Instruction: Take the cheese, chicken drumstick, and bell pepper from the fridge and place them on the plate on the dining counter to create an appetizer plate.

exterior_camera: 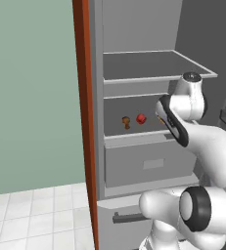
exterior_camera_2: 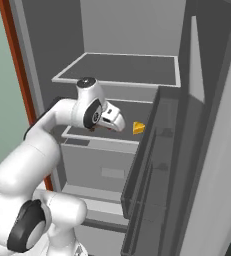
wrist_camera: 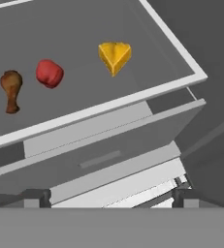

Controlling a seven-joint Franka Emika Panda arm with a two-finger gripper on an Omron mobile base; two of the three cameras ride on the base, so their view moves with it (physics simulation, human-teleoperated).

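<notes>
On the fridge [exterior_camera: 134,161] shelf lie the chicken drumstick [wrist_camera: 11,89], bell pepper [wrist_camera: 49,73] and cheese [wrist_camera: 115,56]; the gripper [wrist_camera: 108,197] hovers above, jaws spread wide, empty.

Rendered home kitchen, seen from in front of an open fridge [exterior_camera: 148,161]: tall grey cabinet, grey inner shelves [exterior_camera: 153,66], a pull-out drawer below them [exterior_camera: 148,166], and a bar-handled lower drawer [exterior_camera: 129,217]. Food sits on the middle shelf: a chicken drumstick [wrist_camera: 11,89], a red bell pepper [wrist_camera: 49,73] and a cheese wedge [wrist_camera: 115,56], each lying apart from the others. The fridge door [exterior_camera_2: 207,165] stands swung open with grey door racks. Red-brown wooden cupboard edge [exterior_camera: 85,122] flanks the fridge. Plain pale green wall [exterior_camera: 31,93] and white tiled floor [exterior_camera: 36,219] fit a domestic room.
</notes>
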